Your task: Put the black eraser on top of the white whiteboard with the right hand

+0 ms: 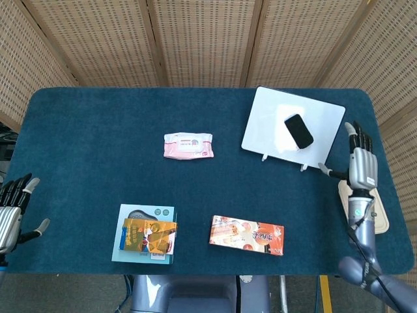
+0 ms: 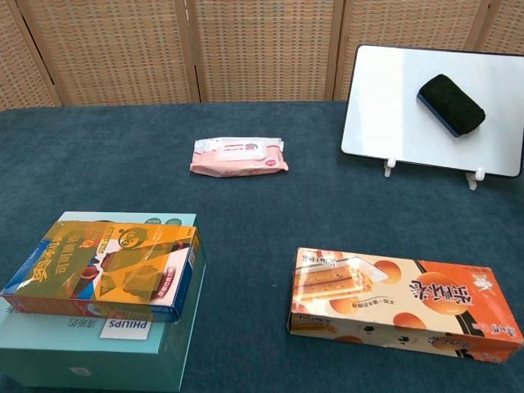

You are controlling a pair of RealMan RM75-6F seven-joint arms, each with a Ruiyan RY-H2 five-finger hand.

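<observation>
The black eraser point(image 1: 298, 130) point(image 2: 450, 104) lies on the white whiteboard point(image 1: 267, 127) point(image 2: 385, 98) at the back right of the table, with nothing touching it. My right hand point(image 1: 360, 164) is off the board to its right, near the table's right edge, fingers spread and holding nothing. It does not show in the chest view. My left hand point(image 1: 12, 212) hovers at the table's left edge, open and empty.
A pink wipes pack point(image 1: 187, 145) lies mid-table. An orange snack box point(image 1: 247, 235) sits at the front. A yellow box on a teal box point(image 1: 147, 233) stands front left. A beige lidded container point(image 1: 363, 205) lies under my right forearm.
</observation>
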